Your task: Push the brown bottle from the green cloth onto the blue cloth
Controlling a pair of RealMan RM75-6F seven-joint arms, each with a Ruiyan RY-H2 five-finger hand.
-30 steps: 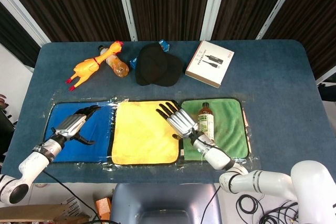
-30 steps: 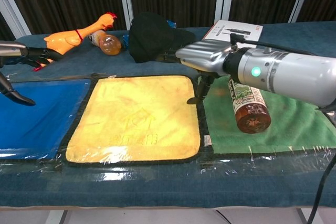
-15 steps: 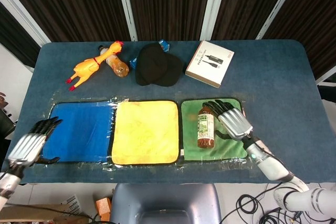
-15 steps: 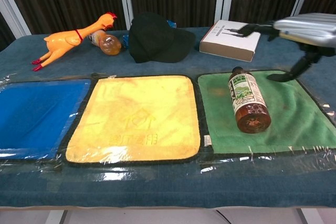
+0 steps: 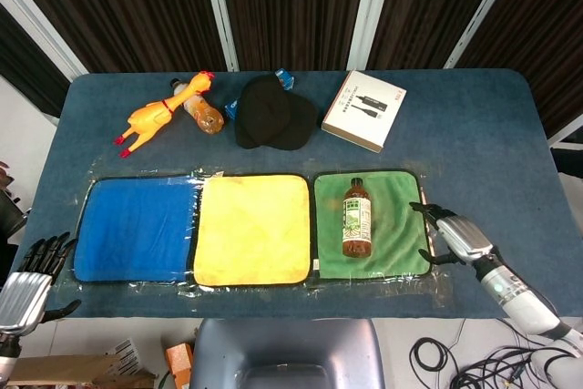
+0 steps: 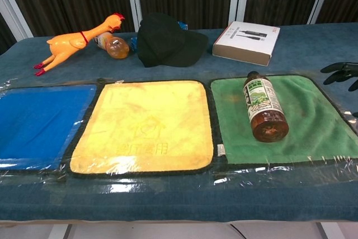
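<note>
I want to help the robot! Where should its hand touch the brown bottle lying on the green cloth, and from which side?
The brown glass bottle lies on its side on the green cloth, cap toward the far edge. Best to meet its long labelled middle from the right, so it probably rolls left toward the blue cloth. The right hand waits open on that side.

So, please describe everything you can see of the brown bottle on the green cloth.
The brown bottle lies on its side on the green cloth, left of its middle. It looks like clear plastic with dark brown liquid, a dark cap and a white and green label. Its cap points to the far edge of the table, its base to the robot. Only the cloth touches it; neither hand is on it.
</note>
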